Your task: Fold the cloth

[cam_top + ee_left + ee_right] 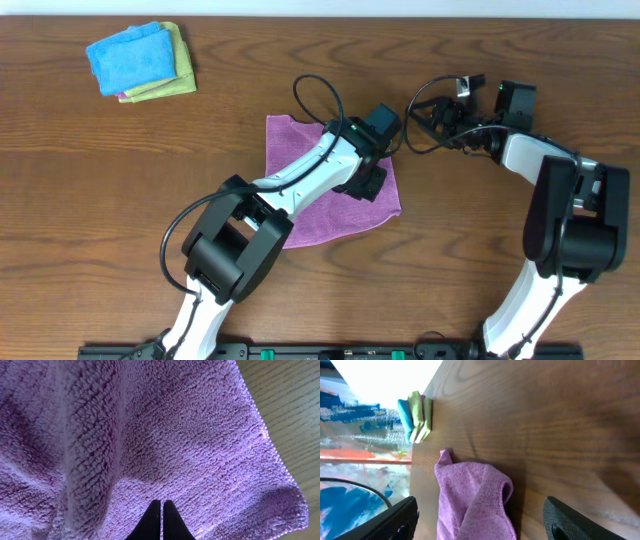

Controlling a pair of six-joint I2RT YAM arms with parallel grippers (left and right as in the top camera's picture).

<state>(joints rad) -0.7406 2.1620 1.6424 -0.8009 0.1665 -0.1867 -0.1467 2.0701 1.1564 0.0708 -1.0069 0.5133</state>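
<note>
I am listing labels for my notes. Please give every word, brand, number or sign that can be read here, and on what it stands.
None: no readable text shows on the purple cloth, the folded blue and yellow-green cloths, the left arm, the right arm or the wooden table.
Off the table, the right wrist view is too blurred to read.

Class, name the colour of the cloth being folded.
The cloth is lilac-purple; clearest in left wrist view.
</note>
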